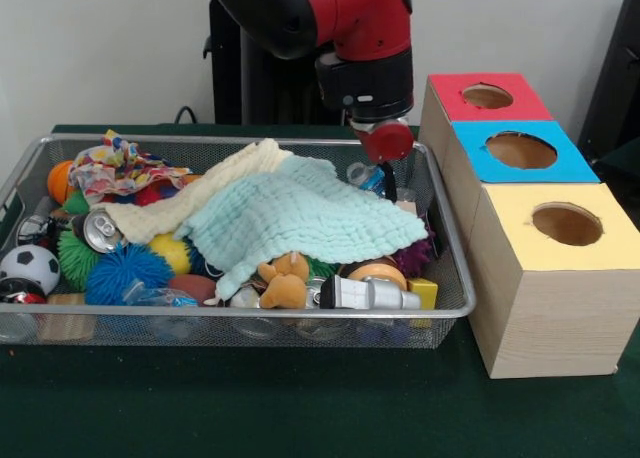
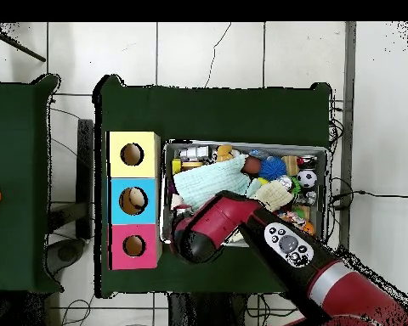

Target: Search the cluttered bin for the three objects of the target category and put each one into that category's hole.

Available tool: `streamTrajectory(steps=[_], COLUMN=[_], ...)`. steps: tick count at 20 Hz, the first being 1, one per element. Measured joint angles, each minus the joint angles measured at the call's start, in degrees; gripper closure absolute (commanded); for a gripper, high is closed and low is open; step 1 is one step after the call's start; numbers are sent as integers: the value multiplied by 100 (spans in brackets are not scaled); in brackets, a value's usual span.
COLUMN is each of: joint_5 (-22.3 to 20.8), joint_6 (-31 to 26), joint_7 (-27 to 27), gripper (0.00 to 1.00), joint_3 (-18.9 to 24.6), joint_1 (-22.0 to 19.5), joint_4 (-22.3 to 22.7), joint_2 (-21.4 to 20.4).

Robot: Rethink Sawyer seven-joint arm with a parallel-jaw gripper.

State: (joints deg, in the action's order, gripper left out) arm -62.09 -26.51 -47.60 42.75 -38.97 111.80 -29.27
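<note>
My gripper (image 1: pixel 390 181) hangs below the red and black arm at the far right corner of the wire bin (image 1: pixel 455 308), just above a clear plastic bottle (image 1: pixel 367 176). From above, the arm's end (image 2: pixel 193 243) covers the gripper and that corner of the bin (image 2: pixel 328 182). A mint-green cloth (image 1: pixel 290 218) and a cream cloth (image 1: pixel 195 198) lie over the middle of the pile. Around them show a silver can (image 1: pixel 99 230), a soccer ball (image 1: pixel 28 266), a blue spiky ball (image 1: pixel 125 271), a brown plush toy (image 1: pixel 283 281) and a silver and black flashlight (image 1: pixel 367 294).
Three wooden boxes stand in a row beside the bin, each with a round hole on top: red (image 1: pixel 487 96), blue (image 1: pixel 520 150) and yellow (image 1: pixel 567 223). In the overhead view something pale shows inside the blue box's hole (image 2: pixel 136 199). A patterned cloth (image 1: pixel 118 168) lies at the bin's far left.
</note>
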Motion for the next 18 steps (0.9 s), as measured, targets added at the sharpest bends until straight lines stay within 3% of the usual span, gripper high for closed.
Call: streamTrajectory(steps=[11, 18], joint_5=[56, 619], joint_6=[40, 41], joint_7=[0, 0], gripper=[100, 100], joint_3=[-50, 15], joint_1=[44, -81], joint_4=[7, 278], joint_2=[-31, -342])
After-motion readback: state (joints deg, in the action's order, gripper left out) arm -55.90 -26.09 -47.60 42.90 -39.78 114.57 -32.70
